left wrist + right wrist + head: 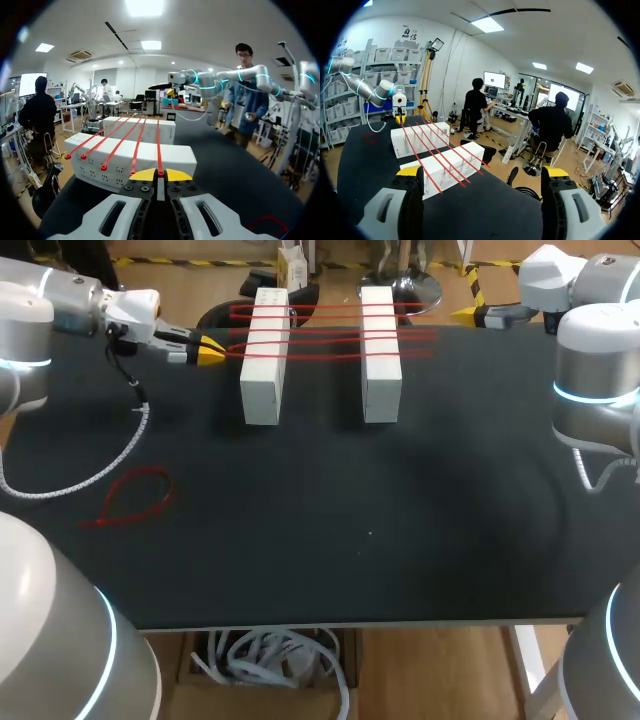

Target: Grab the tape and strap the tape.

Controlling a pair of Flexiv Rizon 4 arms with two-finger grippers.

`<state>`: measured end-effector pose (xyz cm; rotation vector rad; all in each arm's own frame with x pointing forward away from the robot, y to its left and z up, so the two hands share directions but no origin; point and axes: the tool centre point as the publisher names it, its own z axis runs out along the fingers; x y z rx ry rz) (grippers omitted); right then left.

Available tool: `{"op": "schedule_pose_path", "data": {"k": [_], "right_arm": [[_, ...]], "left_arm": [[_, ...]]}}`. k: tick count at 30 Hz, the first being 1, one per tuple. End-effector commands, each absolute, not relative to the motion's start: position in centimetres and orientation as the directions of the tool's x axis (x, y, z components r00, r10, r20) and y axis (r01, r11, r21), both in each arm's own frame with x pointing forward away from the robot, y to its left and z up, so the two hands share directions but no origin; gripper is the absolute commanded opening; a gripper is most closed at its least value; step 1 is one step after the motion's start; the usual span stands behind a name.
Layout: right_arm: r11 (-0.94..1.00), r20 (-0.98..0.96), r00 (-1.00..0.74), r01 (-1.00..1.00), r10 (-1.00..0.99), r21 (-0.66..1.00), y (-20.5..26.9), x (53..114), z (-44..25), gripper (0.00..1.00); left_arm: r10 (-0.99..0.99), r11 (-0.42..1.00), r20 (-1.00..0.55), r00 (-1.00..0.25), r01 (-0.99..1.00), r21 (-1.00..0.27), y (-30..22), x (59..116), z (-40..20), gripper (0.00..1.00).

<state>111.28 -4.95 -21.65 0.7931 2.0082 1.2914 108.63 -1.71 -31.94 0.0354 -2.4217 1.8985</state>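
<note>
the left gripper [160, 174] was found pinched shut on the end of a red tape [158, 145], just beside the left white block [264, 365]. that tape and other tapes [330, 310] were stretched across it and the right white block [381, 365]. a loose red loop [135, 497] was laid on the black table [400, 540]. the right gripper [482, 172] was held spread wide near the far right edge.

Red tape [158, 150], seemingly taut, spans white blocks [265, 360].
</note>
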Motion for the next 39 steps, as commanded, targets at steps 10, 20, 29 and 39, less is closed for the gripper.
{"op": "schedule_pose_path", "data": {"k": [10, 20, 29, 39], "right_arm": [[0.344, -0.174, -0.631, 0.156, 0.756, 0.926, -5.0, 111.3, -21.7, 1.00], [0.344, -0.174, -0.631, 0.156, 0.756, 0.926, -5.0, 111.3, -21.7, 1.00], [0.344, -0.174, -0.631, 0.156, 0.756, 0.926, -5.0, 111.3, -21.7, 1.00], [0.344, -0.174, -0.631, 0.156, 0.756, 0.926, -5.0, 111.3, -21.7, 1.00]], "left_arm": [[0.009, 0.064, 0.104, -0.995, -0.103, -0.993, -2.2, 108.0, -30.7, 0.00], [-0.017, -0.163, 0.079, -0.997, -0.075, -0.984, -3.3, 106.8, -25.6, 0.00], [-0.004, -0.223, -0.005, -1.000, 0.006, -0.975, -3.6, 106.2, -20.8, 0.00], [-0.012, -0.216, 0.025, -1.000, -0.021, -0.976, -3.5, 105.8, -19.6, 0.00]]}}
